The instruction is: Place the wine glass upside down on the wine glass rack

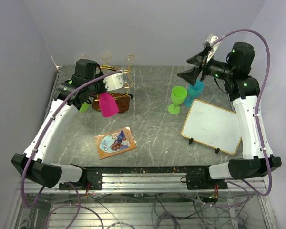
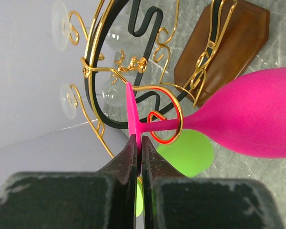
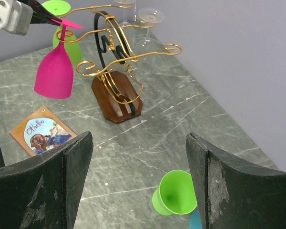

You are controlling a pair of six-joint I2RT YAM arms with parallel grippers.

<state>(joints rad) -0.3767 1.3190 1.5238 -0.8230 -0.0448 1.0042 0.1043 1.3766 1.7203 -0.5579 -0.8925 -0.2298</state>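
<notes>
Pinching the foot of the pink wine glass (image 2: 257, 112) edge-on, the left hand (image 2: 139, 143) has its two fingers pressed together on the thin disc. The glass's long axis runs sideways across the fingertips: foot at the tips, stem just beyond, bowl farthest out and hanging mouth-down toward the worktop (image 3: 181, 119). The stem passes through a curled gold tip of the wine glass rack (image 2: 233, 47), which lies directly ahead of this hand. The foot sits on the hand's side of that curl, just beside the wire; whether it touches cannot be told.

The coming move appears to turn on this one relation: foot to curl, along the stem's axis. A short lowering along that axis should seat the foot on the wire before the fingers part.

The left arm reaches forward with its wrist rolled so the fingers meet the foot from the side. A green glass (image 2: 186, 152) hangs beside and beyond the pink stem.

The right hand (image 3: 139, 162) is spread wide and holds nothing. It is raised over a green goblet (image 3: 175, 193) directly beneath it, with the rack well ahead, so the left hand is far nearer.
</notes>
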